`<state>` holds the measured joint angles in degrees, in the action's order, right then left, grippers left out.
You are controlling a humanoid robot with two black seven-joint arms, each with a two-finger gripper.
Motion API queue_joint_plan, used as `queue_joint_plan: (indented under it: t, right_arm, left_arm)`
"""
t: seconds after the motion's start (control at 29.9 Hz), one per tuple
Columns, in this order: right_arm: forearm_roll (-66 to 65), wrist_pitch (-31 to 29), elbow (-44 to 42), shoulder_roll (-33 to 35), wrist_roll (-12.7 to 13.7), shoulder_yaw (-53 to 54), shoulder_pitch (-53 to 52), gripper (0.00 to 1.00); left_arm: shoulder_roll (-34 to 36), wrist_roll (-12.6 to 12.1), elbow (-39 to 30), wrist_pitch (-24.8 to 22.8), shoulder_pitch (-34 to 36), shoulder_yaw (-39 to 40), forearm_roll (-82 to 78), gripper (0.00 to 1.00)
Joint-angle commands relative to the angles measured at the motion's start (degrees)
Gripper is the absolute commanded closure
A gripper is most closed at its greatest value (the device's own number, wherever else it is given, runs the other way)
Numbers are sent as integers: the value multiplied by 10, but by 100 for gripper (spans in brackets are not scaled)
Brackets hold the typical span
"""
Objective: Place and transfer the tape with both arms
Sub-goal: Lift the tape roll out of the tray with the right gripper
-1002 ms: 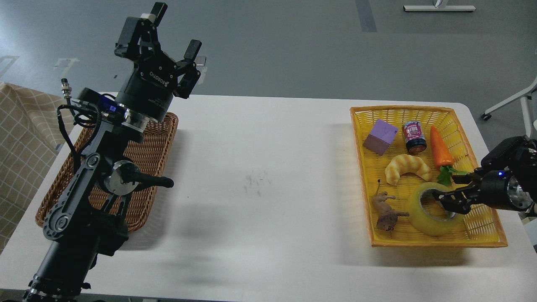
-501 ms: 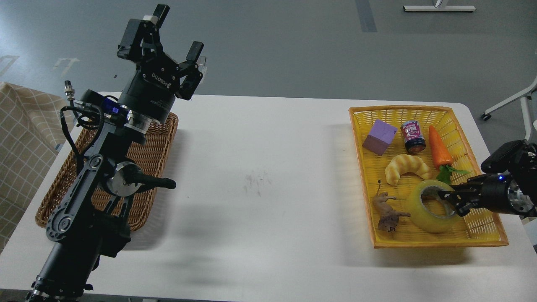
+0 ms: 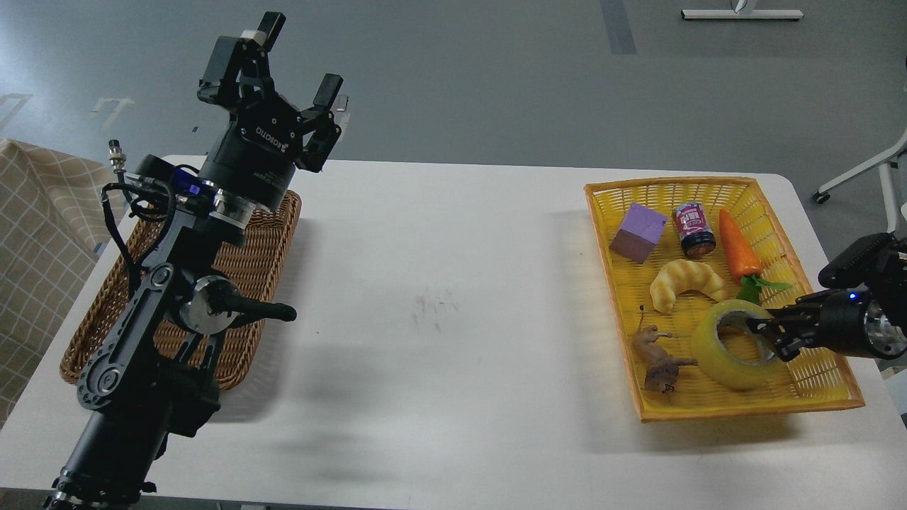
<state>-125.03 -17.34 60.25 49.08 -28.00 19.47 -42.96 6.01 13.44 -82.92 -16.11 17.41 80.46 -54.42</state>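
The tape [image 3: 716, 358], a translucent yellow roll with a grey-white core, lies in the front right of the yellow basket [image 3: 751, 412]. My right gripper [image 3: 764, 333] reaches in from the right edge, with one finger inside the core and the other outside. It is closed on the roll's right wall. My left gripper [image 3: 301, 60] is open and empty, held high and pointing up above the back of the brown wicker basket [image 3: 262, 269] on the table's left side.
The yellow basket also holds a purple cube [image 3: 639, 232], a small can [image 3: 694, 228], a carrot [image 3: 738, 248], a pale croissant [image 3: 684, 283] and a brown toy animal [image 3: 659, 358] just left of the tape. A checked cloth [image 3: 35, 234] hangs at the far left.
My right gripper's fingers have narrowed onto the tape's wall. The tape rose slightly and the yellow basket swung a little, its front right corner shifting right. The left arm barely moved.
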Motion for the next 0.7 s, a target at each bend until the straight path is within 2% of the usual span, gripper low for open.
queue_joint_plan:
  t: [0.0,0.3,0.47,0.67]
  right_arm:
    - [0,0,5,-1,0,1,-14,100]
    - [0,-29,45,-3,0,2,-55,100]
    - [0,-42,36,-6,0,3,-98,100]
    - [0,-59,9,-60,0,5,-132,100]
  left_arm:
    - [-2,0,1,-1,0,1,0,1]
    - [-1,0,2,-1,-4,3,0,1]
    - [-3,0,3,-1,-4,2,0,1]
    - [-10,0,5,-1,-4,1,-1,1]
